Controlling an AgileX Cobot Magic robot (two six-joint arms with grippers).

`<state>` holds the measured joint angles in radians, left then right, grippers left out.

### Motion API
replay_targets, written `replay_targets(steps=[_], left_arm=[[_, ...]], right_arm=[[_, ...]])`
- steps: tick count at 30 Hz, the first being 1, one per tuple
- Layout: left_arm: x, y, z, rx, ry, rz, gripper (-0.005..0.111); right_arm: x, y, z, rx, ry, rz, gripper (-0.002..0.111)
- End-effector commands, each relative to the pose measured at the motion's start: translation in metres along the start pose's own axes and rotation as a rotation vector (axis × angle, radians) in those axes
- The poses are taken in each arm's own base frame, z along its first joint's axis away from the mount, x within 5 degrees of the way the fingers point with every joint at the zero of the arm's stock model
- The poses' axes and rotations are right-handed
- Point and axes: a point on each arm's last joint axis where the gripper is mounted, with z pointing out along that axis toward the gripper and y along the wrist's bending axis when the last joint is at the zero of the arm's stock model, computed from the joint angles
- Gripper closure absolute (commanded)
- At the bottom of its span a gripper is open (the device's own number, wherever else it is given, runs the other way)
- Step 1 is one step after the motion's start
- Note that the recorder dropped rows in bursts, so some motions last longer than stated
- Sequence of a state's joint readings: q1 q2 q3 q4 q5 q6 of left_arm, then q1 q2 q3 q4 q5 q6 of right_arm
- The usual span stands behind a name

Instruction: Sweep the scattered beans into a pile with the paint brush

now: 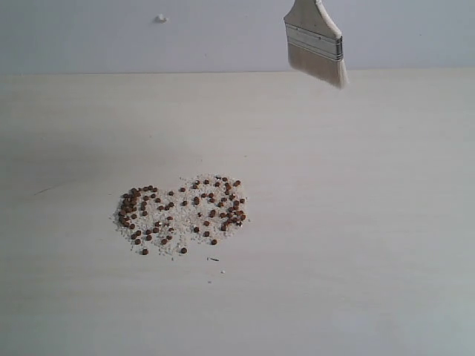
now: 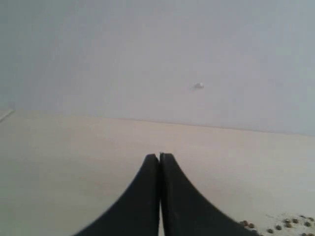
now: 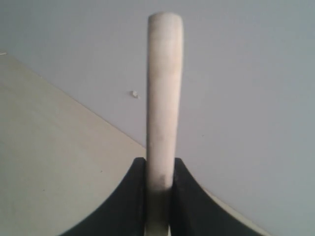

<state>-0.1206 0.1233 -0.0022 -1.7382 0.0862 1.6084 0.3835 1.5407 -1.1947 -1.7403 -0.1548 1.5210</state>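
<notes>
Right fingers (image 3: 134, 206): I am clamping brush (image 1: 315, 41), bristles down.
Beans (image 1: 182, 215): lying left of bristles, well below.
Left fingers (image 2: 140, 206): pressed together, empty.

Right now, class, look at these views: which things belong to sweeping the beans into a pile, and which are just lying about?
Belongs to the job:
paint brush, held in the air
beans, spread loosely
right gripper, fingers shut on the brush handle

Just there:
white grains among the beans
left gripper, shut, empty
small white speck on the wall
</notes>
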Motion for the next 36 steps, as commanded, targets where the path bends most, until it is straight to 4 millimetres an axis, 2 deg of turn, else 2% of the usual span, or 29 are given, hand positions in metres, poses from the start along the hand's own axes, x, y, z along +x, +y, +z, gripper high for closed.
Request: replay_targets(steps=[1, 9, 13, 17, 21, 26, 29, 36], left_arm=[[0.001, 0.006, -0.001, -0.067, 0.001, 0.059, 0.107], [0.001, 0.006, -0.001, -0.064, 0.001, 0.061, 0.107], [0.001, 0.006, -0.001, -0.064, 0.001, 0.061, 0.107], [0.001, 0.006, -0.001, -0.066, 0.001, 0.061, 0.107], [0.001, 0.006, -0.001, -0.066, 0.001, 0.061, 0.107], [0.001, 0.006, -0.001, -0.066, 0.001, 0.061, 0.107], [0.001, 0.006, -0.001, -0.066, 0.001, 0.061, 0.107], [0.001, 0.006, -0.001, -0.066, 0.001, 0.061, 0.107]], right_arm=[[-0.001, 0.000, -0.003, 0.007, -0.004, -0.048, 0.108], [-0.001, -0.015, -0.004, 0.174, 0.013, -0.114, 0.108], [0.004, -0.019, -0.005, 0.225, 0.043, -0.223, 0.108], [0.022, -0.016, -0.007, 0.205, 0.115, -0.418, 0.108], [0.034, -0.001, -0.005, 0.131, 0.148, -0.537, 0.108], [0.046, 0.035, -0.002, 0.038, 0.161, -0.622, 0.108], [0.059, 0.050, -0.004, 0.021, 0.197, -0.632, 0.108], [0.084, 0.059, -0.023, 0.065, 0.266, -0.519, 0.108]])
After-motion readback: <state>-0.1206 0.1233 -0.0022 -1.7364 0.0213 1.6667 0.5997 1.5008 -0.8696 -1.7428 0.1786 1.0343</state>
